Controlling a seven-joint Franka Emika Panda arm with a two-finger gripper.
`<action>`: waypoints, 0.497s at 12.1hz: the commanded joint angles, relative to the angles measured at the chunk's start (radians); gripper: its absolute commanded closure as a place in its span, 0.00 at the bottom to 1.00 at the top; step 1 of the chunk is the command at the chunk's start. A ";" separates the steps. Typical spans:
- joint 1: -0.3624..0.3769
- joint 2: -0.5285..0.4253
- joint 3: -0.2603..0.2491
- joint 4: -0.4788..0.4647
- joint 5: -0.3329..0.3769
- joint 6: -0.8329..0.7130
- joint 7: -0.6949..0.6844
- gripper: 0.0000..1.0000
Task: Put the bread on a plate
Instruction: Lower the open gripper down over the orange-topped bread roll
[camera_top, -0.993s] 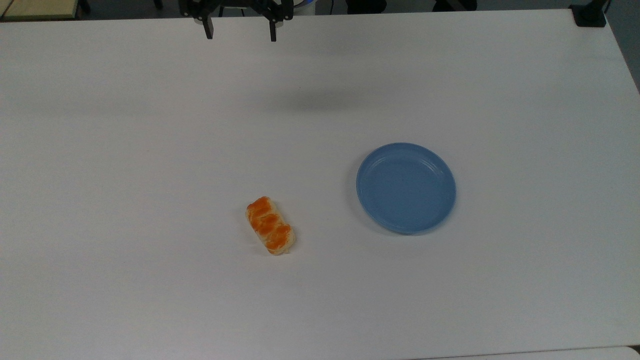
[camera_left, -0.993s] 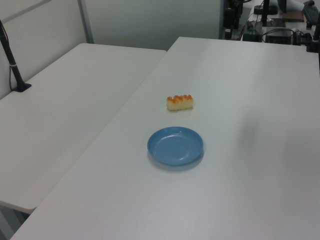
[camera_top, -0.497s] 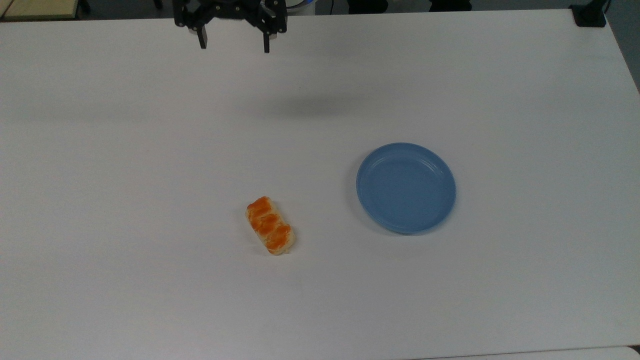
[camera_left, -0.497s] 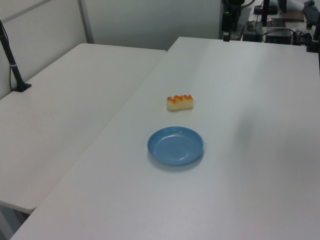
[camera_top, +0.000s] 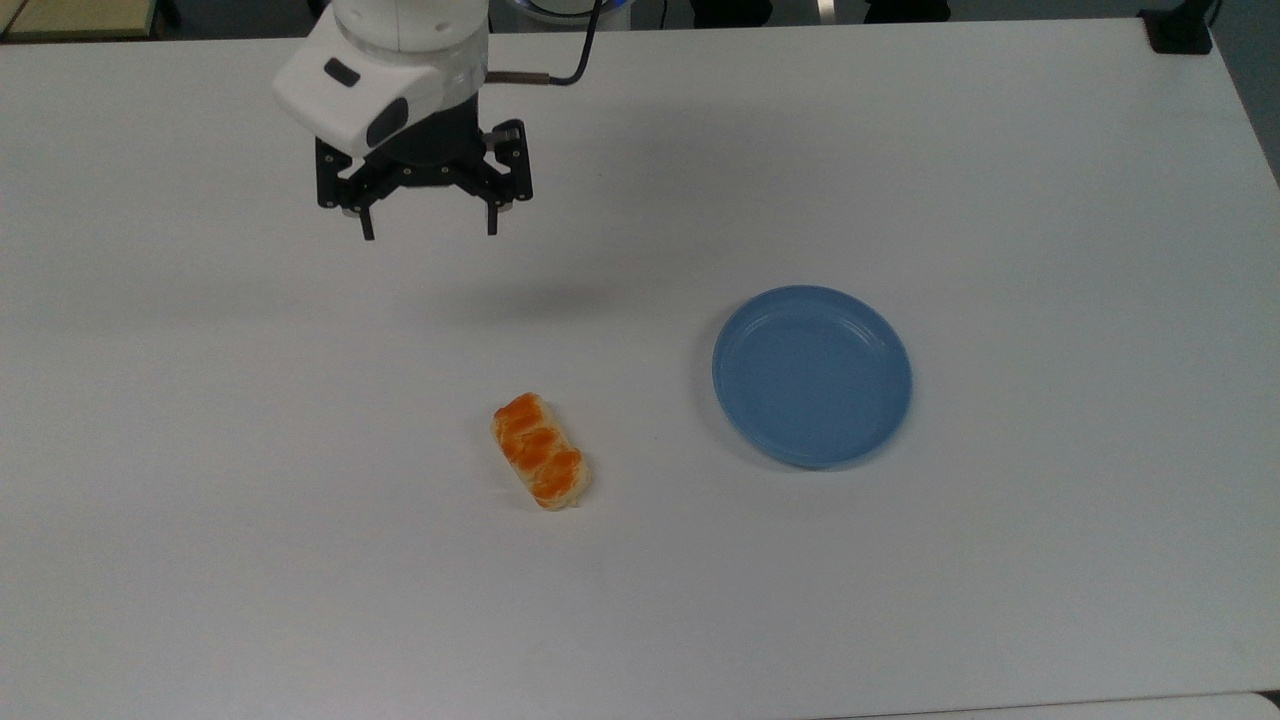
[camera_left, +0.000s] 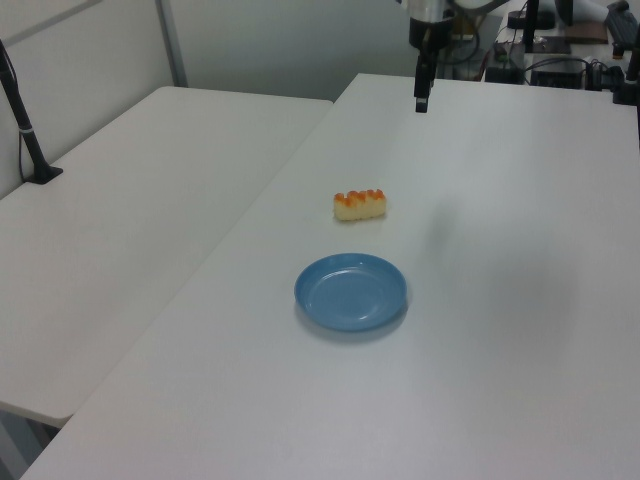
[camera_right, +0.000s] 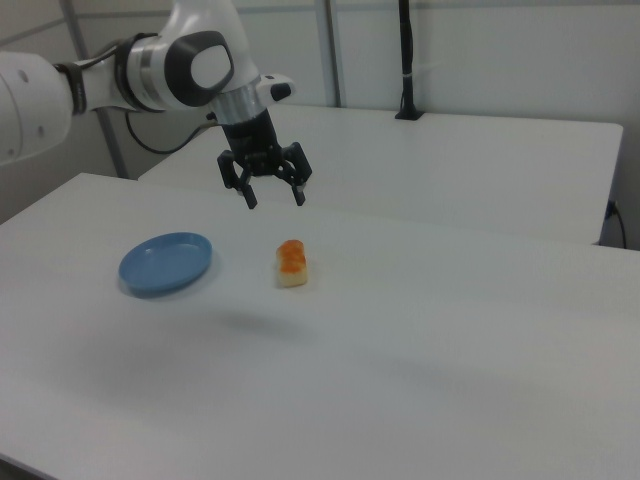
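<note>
The bread (camera_top: 541, 451) (camera_left: 360, 205) (camera_right: 291, 263) is a small braided loaf with an orange-brown top, lying on the white table. The round light-blue plate (camera_top: 812, 375) (camera_left: 351, 292) (camera_right: 166, 264) sits bare to the top view's right of it, a short gap away. My gripper (camera_top: 430, 234) (camera_left: 422, 103) (camera_right: 274, 199) hangs open above the table with nothing between its fingers. In the top view it stands well above and to the left of the bread, pointing down.
The white table (camera_top: 1050, 560) stretches wide around both objects. A second white table (camera_left: 130, 230) adjoins it on the left view's left, with a black post (camera_left: 25, 130) clamped to it. Cables and equipment (camera_left: 560, 60) stand past the far edge.
The gripper has come in from the far table edge toward the bread and lowered, bringing the white wrist into the top view. Bread and plate have not moved.
</note>
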 joint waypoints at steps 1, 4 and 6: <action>0.003 0.150 0.005 0.137 -0.025 0.014 -0.102 0.00; 0.030 0.223 0.008 0.137 -0.045 0.075 -0.121 0.00; 0.032 0.253 0.034 0.135 -0.065 0.078 -0.113 0.00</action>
